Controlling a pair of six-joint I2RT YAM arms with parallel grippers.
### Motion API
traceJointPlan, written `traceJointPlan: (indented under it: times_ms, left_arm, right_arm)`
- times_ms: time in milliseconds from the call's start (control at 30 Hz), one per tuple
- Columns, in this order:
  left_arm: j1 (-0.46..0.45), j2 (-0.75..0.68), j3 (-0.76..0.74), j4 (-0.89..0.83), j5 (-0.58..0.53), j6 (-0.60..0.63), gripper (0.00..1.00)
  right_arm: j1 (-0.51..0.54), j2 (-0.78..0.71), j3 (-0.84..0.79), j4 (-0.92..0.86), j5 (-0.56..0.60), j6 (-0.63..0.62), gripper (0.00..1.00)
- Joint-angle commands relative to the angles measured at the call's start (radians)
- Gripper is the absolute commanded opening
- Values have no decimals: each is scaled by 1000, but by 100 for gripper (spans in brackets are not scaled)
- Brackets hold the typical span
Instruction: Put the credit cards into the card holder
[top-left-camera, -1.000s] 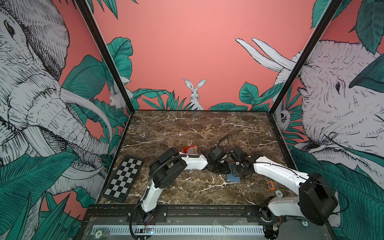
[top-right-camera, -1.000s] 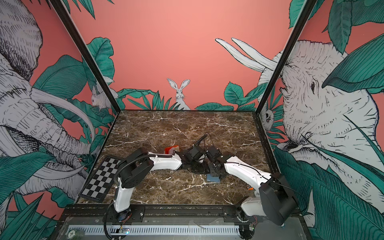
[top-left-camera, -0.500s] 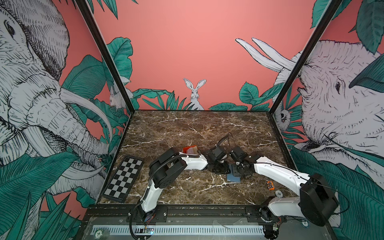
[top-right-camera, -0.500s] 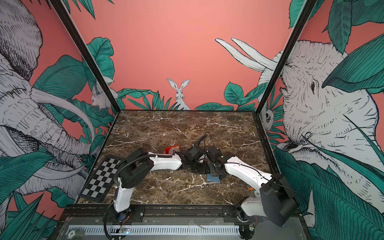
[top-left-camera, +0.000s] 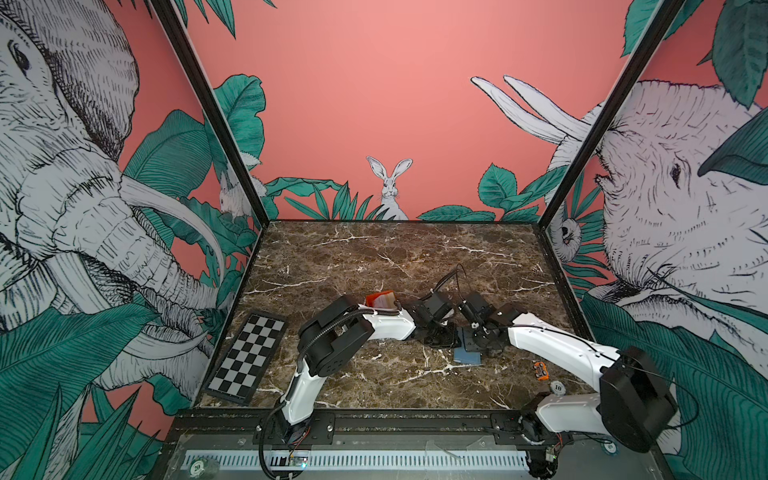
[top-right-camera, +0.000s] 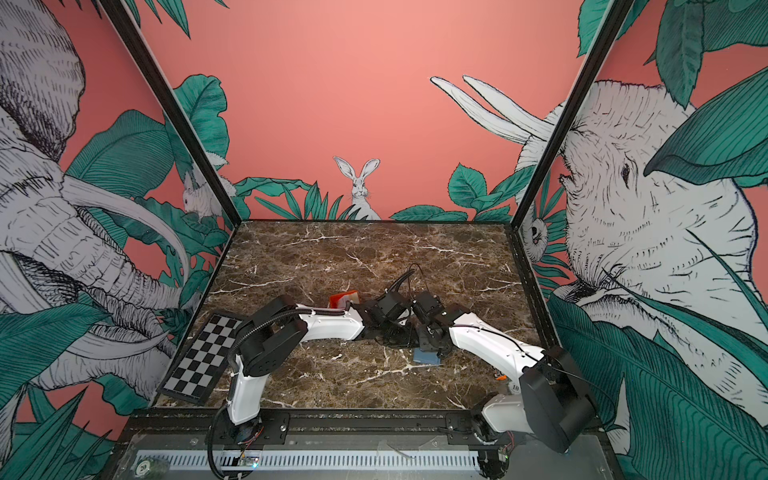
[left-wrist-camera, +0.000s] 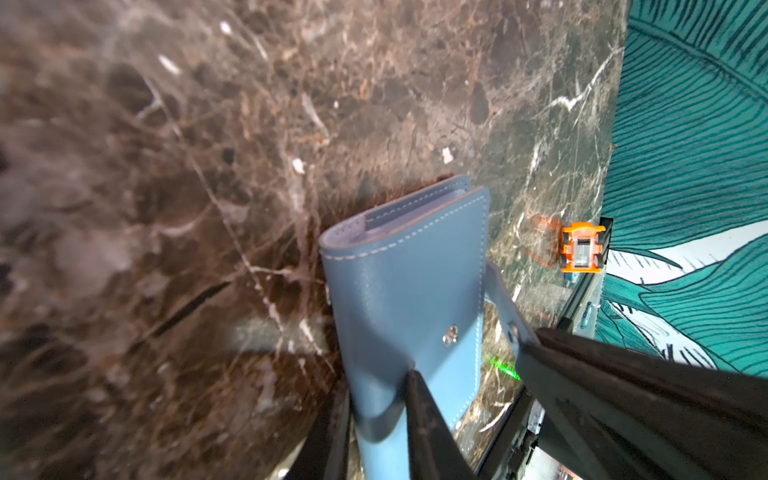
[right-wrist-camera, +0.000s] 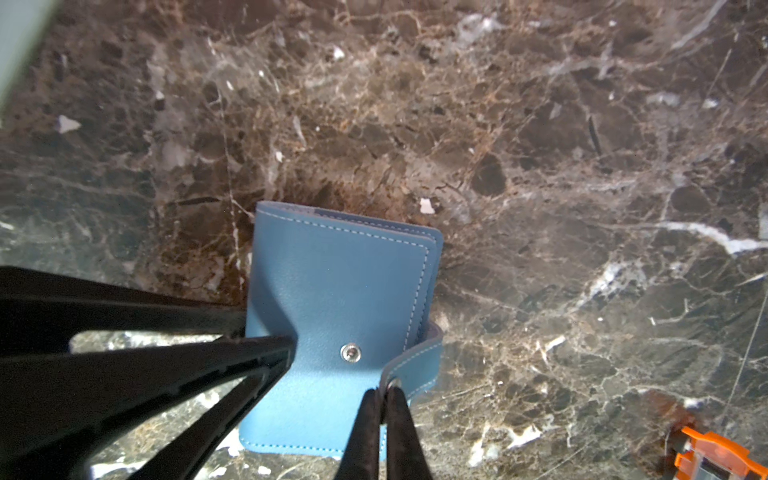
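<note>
Top views both show the brown marble tabletop (top-left-camera: 374, 257) filling the walled cell, with the left arm (top-left-camera: 386, 326) reaching in from 7 o'clock and the right arm (top-left-camera: 552, 345) from 5 o'clock. Their wrists meet just right of the table's centre.

Next in size is the checkerboard panel (top-left-camera: 249, 357), lying flat at 8 o'clock beside the left wall.

The card holder (top-left-camera: 467, 356) sits at about 4 o'clock from the centre, directly under both wrists. It is slate blue and folded shut, and the right wrist view shows the cover with its bare metal stud (right-wrist-camera: 350, 353) facing the camera. Whether it lies flat on the marble I cannot tell.

The left gripper (right-wrist-camera: 270, 332) has its jaws narrowed onto one edge of the cover and is holding it. The right gripper (right-wrist-camera: 382, 390) is pinched tight on the snap tab (right-wrist-camera: 415, 361), which curls off the cover, unfastened.

The orange tray (top-left-camera: 371, 300) stands at 10 o'clock from the card holder, behind the left forearm. The credit cards (top-left-camera: 386, 300) show in it as pale slips, too small to read.

An orange toy car (top-left-camera: 540, 370) lies at 4 o'clock from the card holder, and a round chip (top-left-camera: 557, 387) is just beside it at 5 o'clock.
</note>
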Motion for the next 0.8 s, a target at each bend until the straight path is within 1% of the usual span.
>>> traceJointPlan:
  times_ms: [0, 100, 233, 367, 533, 767]
  left_arm:
    - [-1, -5, -17, -3, 0, -3, 25]
    - [-1, -5, -17, -2, 2, -3, 24]
    - [-1, -7, -20, -2, 1, -3, 24]
    - [-1, -7, -21, 1, 1, -4, 24]
    - [-1, -5, -19, 0, 1, -6, 24]
    - [-1, -5, -18, -1, 1, -4, 24]
  right_arm:
    - [5, -14, -26, 15, -9, 17, 6]
    - [3, -13, -36, 25, -14, 21, 2]
    - [2, -12, -43, 32, -15, 22, 0]
    - [0, -14, -50, 51, -37, 16, 0]
    - [-7, -14, -65, 99, -92, 11, 0]
    - [-12, -2, -71, 112, -84, 11, 0]
